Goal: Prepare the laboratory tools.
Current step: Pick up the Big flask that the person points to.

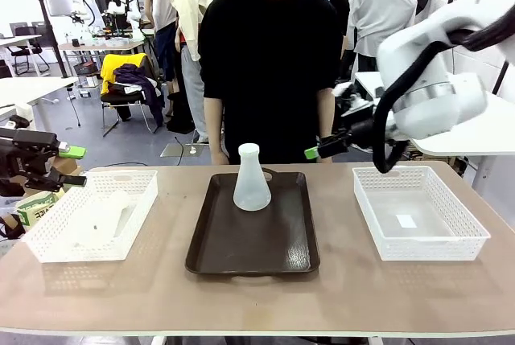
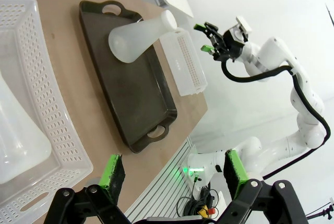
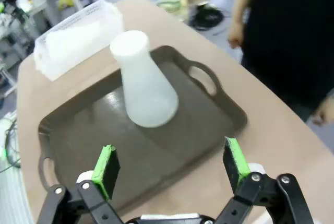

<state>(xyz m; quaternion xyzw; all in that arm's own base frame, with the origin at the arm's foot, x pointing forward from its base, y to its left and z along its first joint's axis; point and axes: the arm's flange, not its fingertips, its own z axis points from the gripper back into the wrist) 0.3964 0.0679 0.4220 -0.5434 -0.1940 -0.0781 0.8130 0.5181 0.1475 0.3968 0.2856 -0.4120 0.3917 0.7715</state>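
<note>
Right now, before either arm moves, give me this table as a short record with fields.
tray: dark, middle of the table
flask one: upright on the tray's far half
flask two: inside the left basket, apparently on its side
right basket: no flask, just a small white slip
left pincer: open, holding nothing, off the table's left edge
right pincer: open, holding nothing, raised near the far edge, right of the tray
person: standing at the far side
</note>
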